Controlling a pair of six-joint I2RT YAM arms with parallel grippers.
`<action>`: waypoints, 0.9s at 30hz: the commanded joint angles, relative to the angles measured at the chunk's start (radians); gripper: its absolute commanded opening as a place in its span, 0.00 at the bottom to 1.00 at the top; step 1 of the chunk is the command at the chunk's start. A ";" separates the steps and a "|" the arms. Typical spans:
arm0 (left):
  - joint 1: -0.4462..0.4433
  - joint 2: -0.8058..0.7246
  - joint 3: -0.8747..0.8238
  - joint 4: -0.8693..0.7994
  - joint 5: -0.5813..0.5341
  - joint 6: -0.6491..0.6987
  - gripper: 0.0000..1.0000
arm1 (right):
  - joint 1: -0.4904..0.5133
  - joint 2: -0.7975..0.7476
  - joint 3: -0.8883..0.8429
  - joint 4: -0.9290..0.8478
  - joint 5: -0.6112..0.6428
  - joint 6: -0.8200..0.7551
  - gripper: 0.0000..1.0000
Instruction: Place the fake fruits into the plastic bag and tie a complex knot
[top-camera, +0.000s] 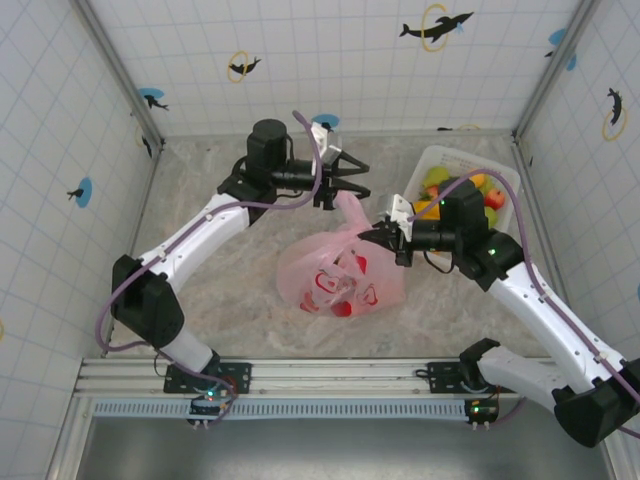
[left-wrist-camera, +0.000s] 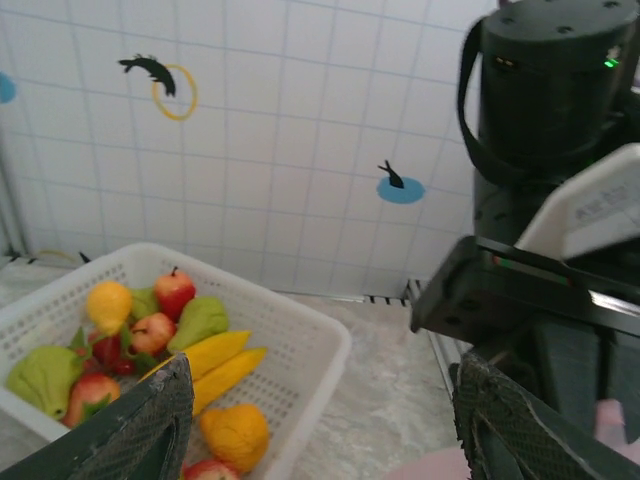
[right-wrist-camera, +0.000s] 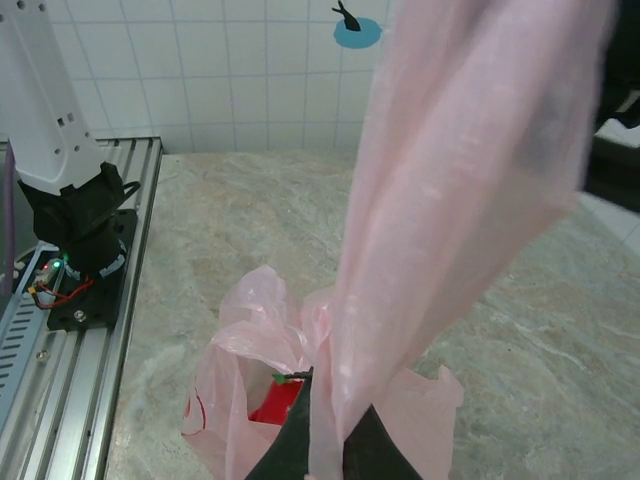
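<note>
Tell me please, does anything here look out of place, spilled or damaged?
Nothing is spilled or damaged. One odd point: the white basket holds many fake fruits, yet the right gripper is shut on a handle strip of the plastic bag, and the left gripper stands open near it.

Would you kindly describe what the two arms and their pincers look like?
The left arm and right arm have white shells with black joints; a purple cable runs along each. The left pincer and right pincer are black, with textured finger pads.
</note>
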 joint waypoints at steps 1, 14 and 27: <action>-0.001 -0.062 -0.053 -0.010 0.120 0.087 0.70 | -0.003 -0.010 -0.016 0.022 0.024 0.011 0.00; -0.053 -0.131 -0.065 -0.314 0.005 0.361 0.80 | 0.004 -0.021 0.002 0.010 0.134 0.006 0.00; -0.083 -0.083 -0.001 -0.524 -0.198 0.386 0.91 | 0.040 -0.040 0.009 0.014 0.230 -0.018 0.00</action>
